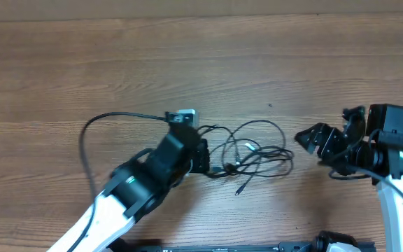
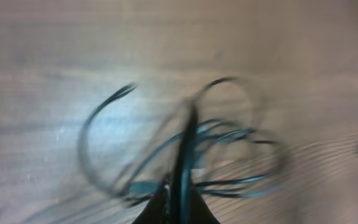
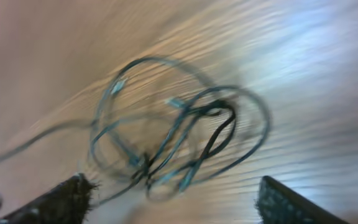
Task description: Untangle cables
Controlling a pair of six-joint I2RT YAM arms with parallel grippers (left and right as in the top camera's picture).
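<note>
We find the cables (image 1: 256, 155) hanging in tangled loops above the wooden table (image 1: 187, 56), between the two arms. The left gripper (image 1: 203, 158) is pinched on a strand at the tangle's left edge. The right gripper (image 1: 312, 140) stands spread near the loops, not touching them.

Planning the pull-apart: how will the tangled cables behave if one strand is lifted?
Likely floppy: the cables hang in loose, thin loops. Probably light, and since the loops overlap, lifting one strand would likely drag the whole bundle along.
</note>
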